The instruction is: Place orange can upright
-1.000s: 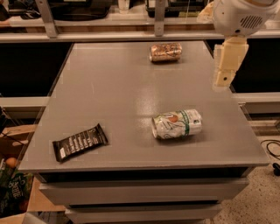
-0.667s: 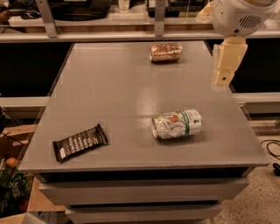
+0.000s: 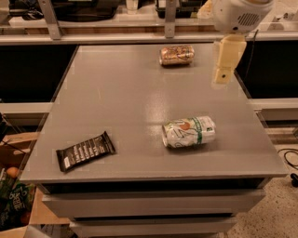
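Note:
The orange can lies on its side near the far edge of the grey table, its silver top pointing left. My gripper hangs from the white arm housing above the table's far right part. It is to the right of the orange can, apart from it, and holds nothing that I can see.
A white can with a green band and a fruit picture lies on its side at the front right of the table. A black snack wrapper lies at the front left. Shelving runs behind the table, and boxes stand on the floor at the left.
My arm and gripper have shifted a little to the left, closer to the orange can. The cans and the wrapper have not moved.

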Controlling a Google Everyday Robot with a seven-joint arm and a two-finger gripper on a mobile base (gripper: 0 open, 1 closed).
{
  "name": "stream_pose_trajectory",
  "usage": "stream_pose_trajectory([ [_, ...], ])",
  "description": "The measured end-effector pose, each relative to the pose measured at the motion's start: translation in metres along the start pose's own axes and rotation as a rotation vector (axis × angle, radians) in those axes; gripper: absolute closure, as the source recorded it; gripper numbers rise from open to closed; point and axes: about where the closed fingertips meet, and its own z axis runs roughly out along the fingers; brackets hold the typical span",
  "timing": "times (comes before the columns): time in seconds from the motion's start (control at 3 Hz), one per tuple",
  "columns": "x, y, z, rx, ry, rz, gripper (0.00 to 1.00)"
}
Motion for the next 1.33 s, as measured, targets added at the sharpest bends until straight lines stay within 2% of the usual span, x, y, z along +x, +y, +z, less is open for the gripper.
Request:
stream_pose_trajectory([
  [0.67,-0.024,-0.054,0.031,0.013,0.018,-0.060,0.00],
  [1.0,-0.030,-0.080,0.051,0.023,0.050,-0.053,0.00],
  [1.33,-0.033,-0.127,0.096,0.022,0.084,-0.050,0.00],
])
